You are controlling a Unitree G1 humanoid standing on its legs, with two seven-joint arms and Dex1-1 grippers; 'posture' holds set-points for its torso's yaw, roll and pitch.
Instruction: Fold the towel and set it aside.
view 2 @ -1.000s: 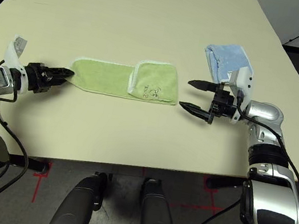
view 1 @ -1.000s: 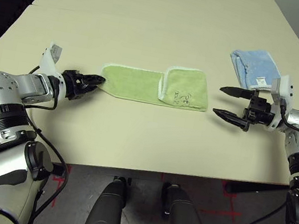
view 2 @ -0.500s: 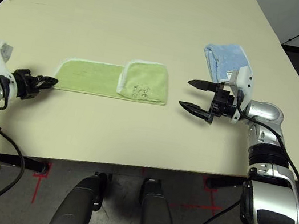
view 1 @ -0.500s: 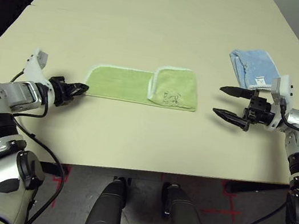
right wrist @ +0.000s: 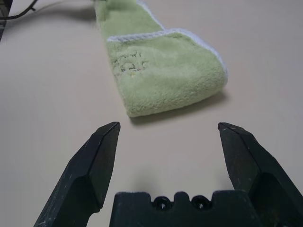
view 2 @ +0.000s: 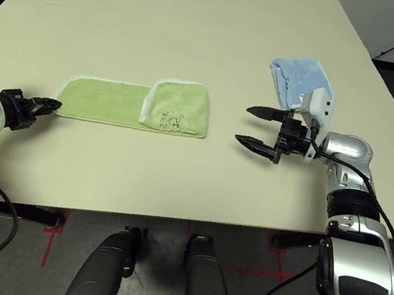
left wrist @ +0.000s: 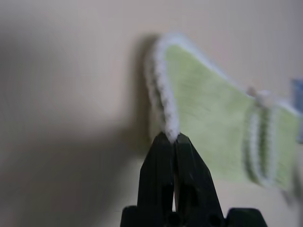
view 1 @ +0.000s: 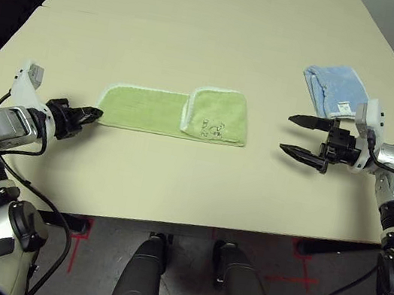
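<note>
Light green terry towel (view 1: 175,112) with white stitched edging lies half-folded on the beige table (view 1: 203,26) from my head view, and my left gripper (view 1: 90,113) pinches just its end hem, so a tug could drag it or undo the fold. My left wrist view shows my black fingertips (left wrist: 171,142) clamped on a sliver of edging that may slip, and my right wrist view shows my right gripper (right wrist: 165,135) spread wide and empty, short of the folded end.

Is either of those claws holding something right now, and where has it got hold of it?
The left pincer is shut on the green towel, pinching its white-stitched edge at the near end. The right pincer is open and holds nothing.
</note>
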